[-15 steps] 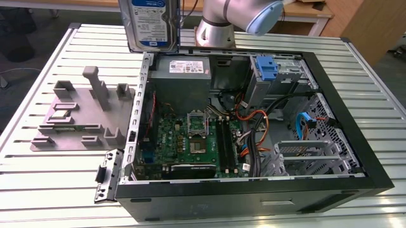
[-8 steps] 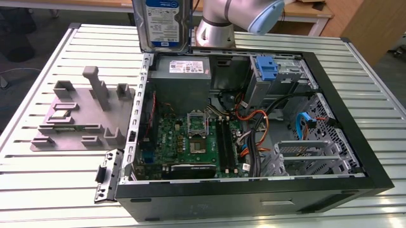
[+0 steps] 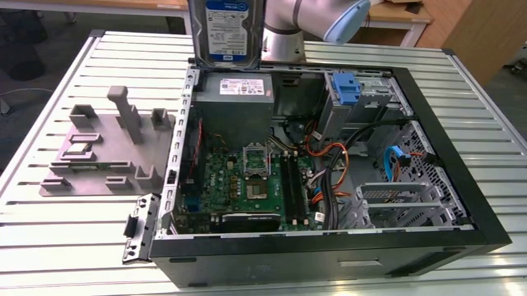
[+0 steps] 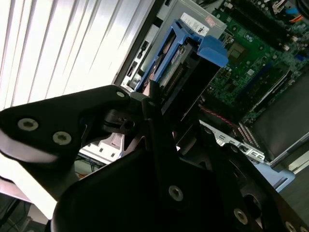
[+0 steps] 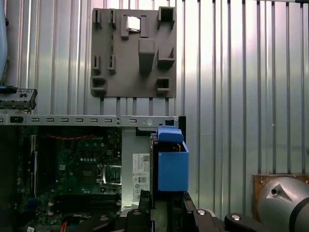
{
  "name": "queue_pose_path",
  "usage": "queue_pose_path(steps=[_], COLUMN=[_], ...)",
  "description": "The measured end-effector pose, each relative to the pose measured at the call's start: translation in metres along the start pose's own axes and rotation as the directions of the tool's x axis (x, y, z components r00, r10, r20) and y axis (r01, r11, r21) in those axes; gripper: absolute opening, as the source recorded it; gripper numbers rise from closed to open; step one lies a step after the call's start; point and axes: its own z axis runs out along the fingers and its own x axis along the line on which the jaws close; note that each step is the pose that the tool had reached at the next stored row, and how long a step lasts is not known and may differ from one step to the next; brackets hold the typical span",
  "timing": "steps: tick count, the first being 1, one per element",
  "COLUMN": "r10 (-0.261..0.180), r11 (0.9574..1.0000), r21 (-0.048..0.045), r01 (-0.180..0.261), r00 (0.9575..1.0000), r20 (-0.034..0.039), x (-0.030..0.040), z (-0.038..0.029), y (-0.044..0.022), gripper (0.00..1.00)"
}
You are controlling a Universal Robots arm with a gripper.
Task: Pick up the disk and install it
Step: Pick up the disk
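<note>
Item: flat silver blue-bracketed hard drive (image 3: 226,31), clamped in my black gripper (image 4: 161,108) over the open black computer case (image 3: 329,250); I fear a tilted entry jamming it.

The disk (image 3: 233,31) and the arm (image 3: 317,21) behind it are cut off by the exterior view's top edge, and in the second wrist view the black body of the gripper (image 4: 166,113) hides the near end of the disk it clamps.

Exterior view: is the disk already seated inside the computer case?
No, the disk is upright above the power supply at the rim of the computer case, not in any drive bay.
</note>
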Motion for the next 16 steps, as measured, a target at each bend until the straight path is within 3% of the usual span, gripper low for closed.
queue_pose_path(steps=[16], r10=[0.000], r11=[1.0000], r21=[0.0000], r01=[0.000], r00=[1.0000], r20=[0.0000], x=[0.0000], z=[-0.0010], y=[-0.0367], gripper=[0.35])
